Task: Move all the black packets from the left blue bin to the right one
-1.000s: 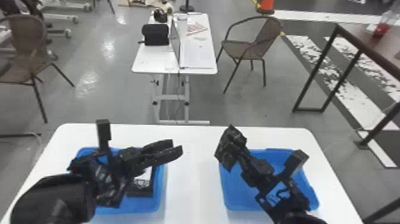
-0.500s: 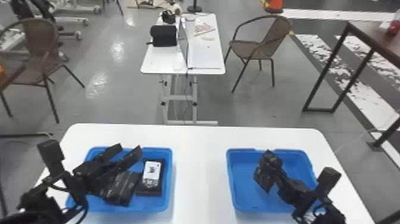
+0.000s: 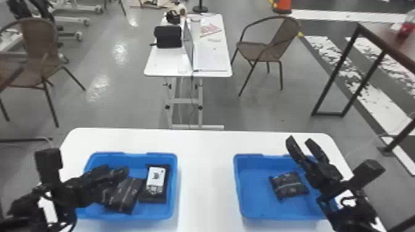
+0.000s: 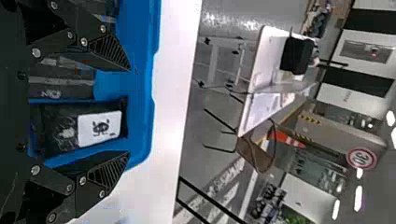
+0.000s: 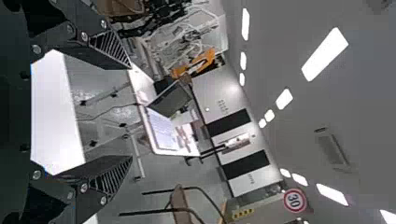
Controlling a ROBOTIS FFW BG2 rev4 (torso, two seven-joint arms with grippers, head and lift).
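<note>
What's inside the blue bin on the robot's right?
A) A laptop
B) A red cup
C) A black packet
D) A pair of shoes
C: a black packet shows inside the right blue bin, near the open right gripper.

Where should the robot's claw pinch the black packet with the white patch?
Probably across its middle, the open left claw coming down from above, one finger by each long side. The packet lies flat in the left blue bin and is longer than it is wide, so those long sides are the closer pair to squeeze.
</note>
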